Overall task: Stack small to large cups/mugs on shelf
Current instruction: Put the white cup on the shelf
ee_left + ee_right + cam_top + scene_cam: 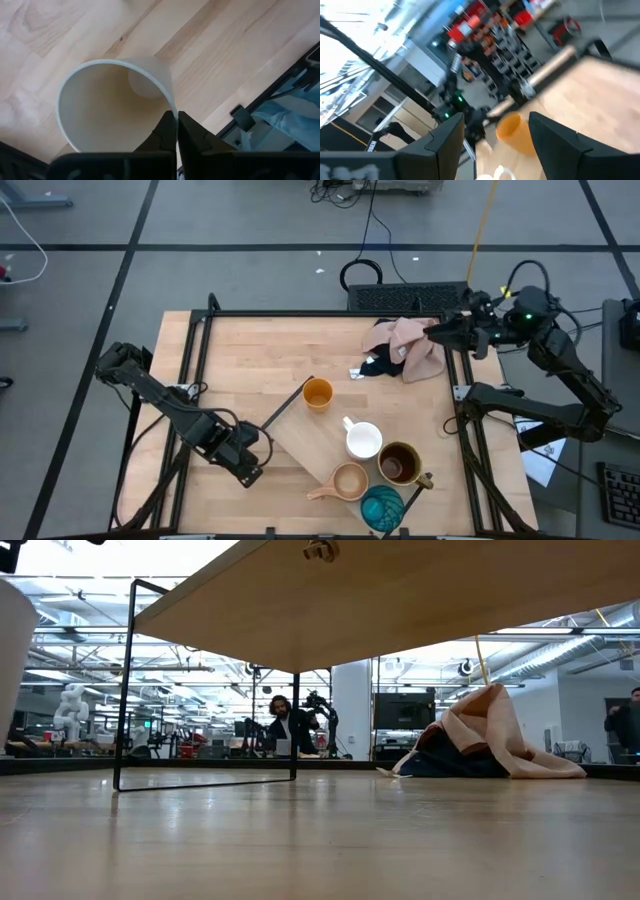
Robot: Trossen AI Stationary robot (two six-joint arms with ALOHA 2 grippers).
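Beige-grey cup pinched at rim by left gripper, lower left of table

Beige-grey cup (117, 102) sits in the left gripper (177, 125), at the lower left of the high view, just off the shelf's near end. Jaws are pressed together on the thin rim wall, one finger inside, one outside. In the left wrist view the cup hangs roughly upright: mouth faces the camera, base toward the tabletop, long axis running away from the wrist.

Shelf (300, 430) lies diagonally, from centre to lower right of the high view. Orange cup (317, 393) stands near its upper end; white handled mug (364, 441), dark brown handled mug (399, 463), tan handled cup (349, 480) and teal glazed cup (381, 506) cluster at lower right.

Right gripper (436, 333) waits at upper right over the pink cloth (412, 345), jaws spread, holding nothing.

Judgement: transport step in hand. Next move calls for placing the cup in size order.
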